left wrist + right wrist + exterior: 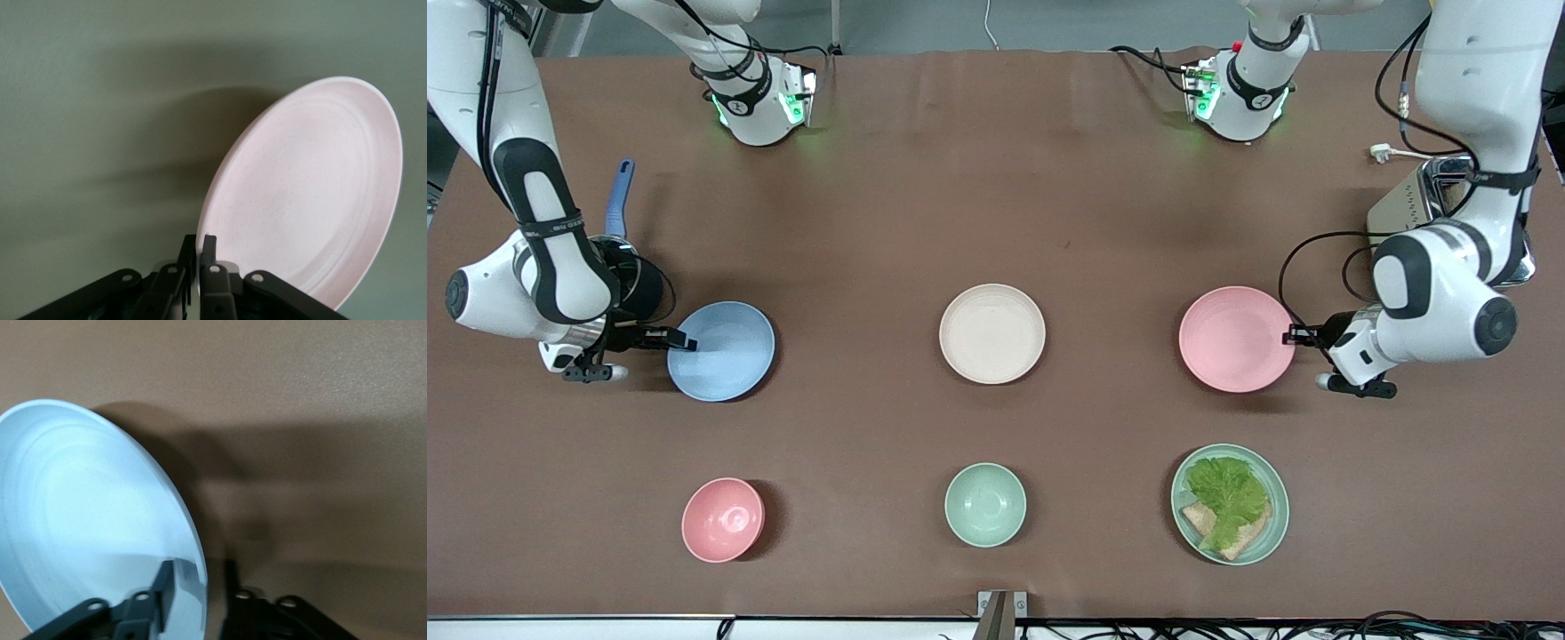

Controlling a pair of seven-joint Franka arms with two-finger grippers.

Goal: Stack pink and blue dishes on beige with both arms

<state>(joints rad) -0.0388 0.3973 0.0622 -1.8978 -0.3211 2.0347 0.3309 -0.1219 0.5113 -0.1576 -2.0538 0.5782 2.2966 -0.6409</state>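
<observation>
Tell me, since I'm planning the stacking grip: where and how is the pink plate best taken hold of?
By its thin raised rim, at the edge toward the left arm's end of the table. The pink plate is shallow and wide, so only the rim fits between fingers. The left pincer is already closed there, coming in from nearly above, one finger inside the rim, one outside.

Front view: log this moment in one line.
left gripper: shut on pink plate | right gripper: closing on blue plate | beige plate: bare

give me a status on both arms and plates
Left gripper shut on pink plate rim. Right gripper closing on blue plate rim. Beige plate bare between them.
</observation>
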